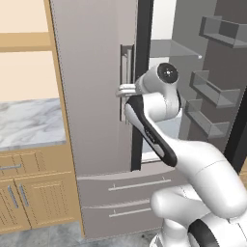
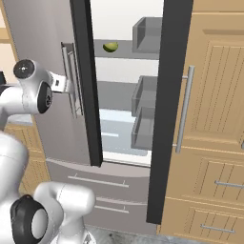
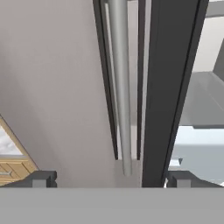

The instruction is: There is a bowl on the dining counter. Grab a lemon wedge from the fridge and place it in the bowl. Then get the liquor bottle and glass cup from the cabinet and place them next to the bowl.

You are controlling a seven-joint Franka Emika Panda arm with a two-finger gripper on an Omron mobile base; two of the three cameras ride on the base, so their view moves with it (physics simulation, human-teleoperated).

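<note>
While the fridge (image 2: 45,28) stands with its right door swung wide and its left door shut, the white arm holds its end effector (image 1: 123,90) level at the left door's vertical bar handle (image 1: 127,65). Seen from the hand camera, the two dark fingertips (image 3: 43,178) sit spread to their widest on either side of that handle (image 3: 119,87), released and gripping nothing; whether they touch the door cannot be told. From the right base camera, a small yellow-green lemon wedge (image 2: 110,46) rests on an upper shelf (image 2: 114,52) inside the lit fridge compartment, well apart from the end effector (image 2: 63,84). Grey bins (image 1: 212,89) line the inside of the opened right door (image 1: 226,62), and two grey drawers (image 1: 128,193) with slim bar pulls run beneath the doors. At left in the left base camera, a veined marble surface (image 1: 29,120) sits over light wood base cabinets (image 1: 29,193). To the right of the fridge, a tall light wood cabinet (image 2: 214,119) carries a long metal bar handle (image 2: 184,109).
</note>
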